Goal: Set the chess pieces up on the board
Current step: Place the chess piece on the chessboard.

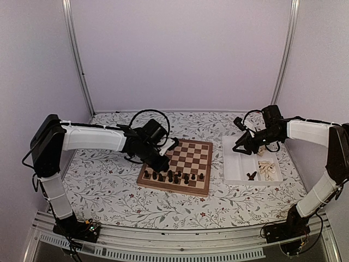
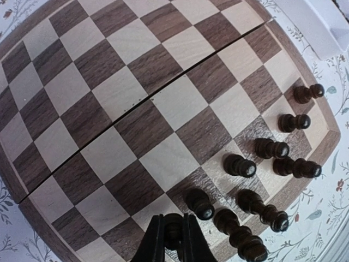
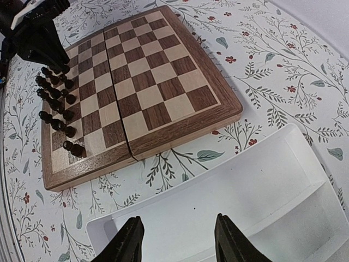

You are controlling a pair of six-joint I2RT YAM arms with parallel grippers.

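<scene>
Here, the left gripper (image 2: 173,236) is clamped tight on a small dark brown turned chess piece (image 2: 173,222) at the near-left part of the square wooden chequered board (image 2: 136,109); other dark pieces (image 1: 173,176) stand along its near rows; the right gripper (image 3: 180,240) hangs half-spread and empty above the white rectangular plastic tray (image 3: 262,180), where cream pieces (image 1: 266,168) lie.

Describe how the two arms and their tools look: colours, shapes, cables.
The left arm and right arm each have white, boxy link covers between black joints. Thin black cables loop above each wrist. The left tool and right tool are black, each with two slim, tapering fingers.
</scene>
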